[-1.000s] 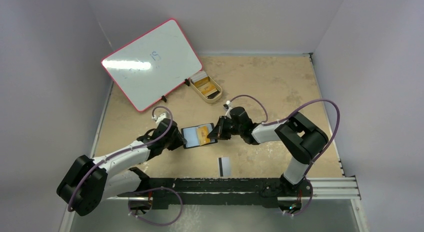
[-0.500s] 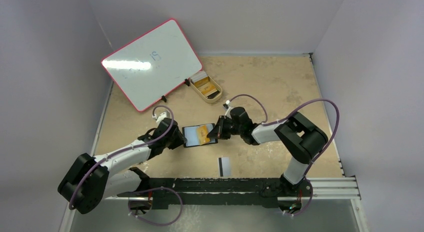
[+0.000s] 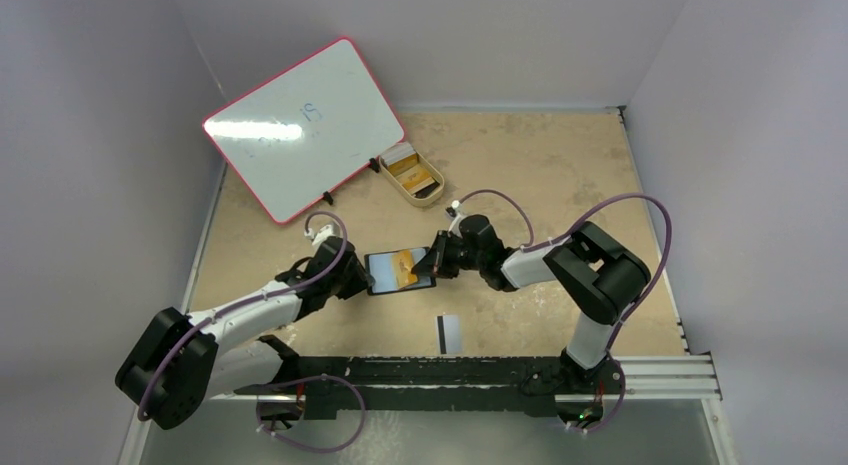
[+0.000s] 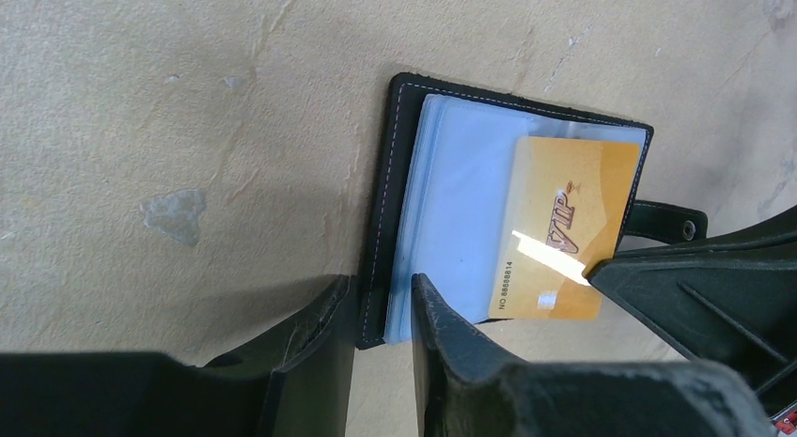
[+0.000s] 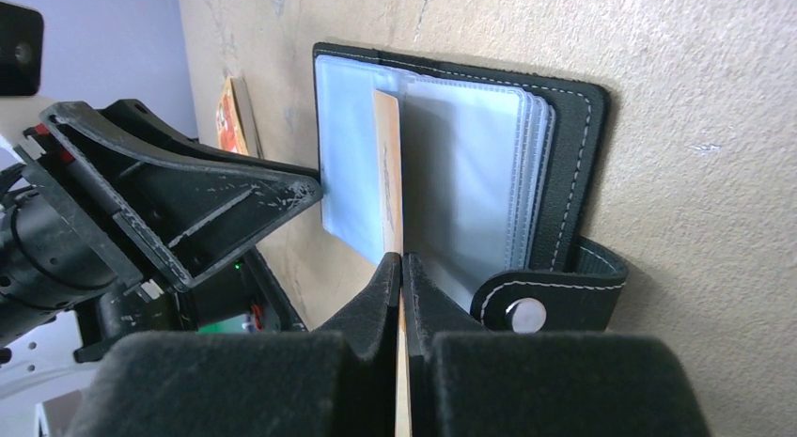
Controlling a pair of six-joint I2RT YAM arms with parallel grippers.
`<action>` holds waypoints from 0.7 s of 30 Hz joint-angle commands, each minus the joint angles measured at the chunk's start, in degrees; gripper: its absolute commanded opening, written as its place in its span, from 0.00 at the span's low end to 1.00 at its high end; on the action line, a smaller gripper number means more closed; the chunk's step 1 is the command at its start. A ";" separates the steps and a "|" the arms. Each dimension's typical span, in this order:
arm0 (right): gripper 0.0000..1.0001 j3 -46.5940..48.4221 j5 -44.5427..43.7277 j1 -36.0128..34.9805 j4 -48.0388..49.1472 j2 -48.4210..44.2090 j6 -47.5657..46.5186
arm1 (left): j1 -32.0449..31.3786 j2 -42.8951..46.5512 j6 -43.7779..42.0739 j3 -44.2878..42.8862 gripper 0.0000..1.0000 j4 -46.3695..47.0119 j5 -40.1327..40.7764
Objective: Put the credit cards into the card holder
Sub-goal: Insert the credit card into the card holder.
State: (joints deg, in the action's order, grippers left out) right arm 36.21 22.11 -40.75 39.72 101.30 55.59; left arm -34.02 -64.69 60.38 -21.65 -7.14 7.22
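left wrist view: gold card (image 4: pixel 564 226) reading "vip", long axis along the open holder's (image 4: pixel 381 221) stitched side on the bench (image 4: pixel 188 80), pinched by right fingers (image 5: pixel 367 305); left fingers (image 4: pixel 451 334), part open, straddle the holder's edge.

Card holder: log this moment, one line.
left gripper: part open around card holder edge | right gripper: shut on orange VIP card, among sleeves | black-striped card: on table

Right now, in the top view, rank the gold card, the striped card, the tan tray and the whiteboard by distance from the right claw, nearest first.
1. Gold card: pinched in the right claw.
2. Striped card: toward the near edge.
3. Tan tray: behind, mid-table.
4. Whiteboard: back left corner.
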 commanded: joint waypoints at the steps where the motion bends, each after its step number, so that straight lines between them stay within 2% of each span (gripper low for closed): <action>1: 0.00 0.64 -1.37 -0.13 3.26 0.05 1.65 | 0.30 0.29 -0.10 1.22 0.27 1.96 -1.00; 9: 0.00 2.02 -0.54 -0.48 3.32 1.75 1.98 | 0.27 0.42 0.65 1.67 0.27 3.47 -1.87; 14: 0.00 4.48 -1.29 -2.59 -1.45 2.94 0.15 | 0.27 -0.23 0.79 1.55 0.27 4.12 -2.50; 21: 0.23 7.26 -6.42 -3.28 -11.83 0.34 -4.75 | 0.27 -0.01 0.43 1.20 0.27 3.76 -2.51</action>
State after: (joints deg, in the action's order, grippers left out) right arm 40.75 20.12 -43.70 35.44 104.33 55.16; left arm -34.02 -64.66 60.51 -20.73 -4.75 5.67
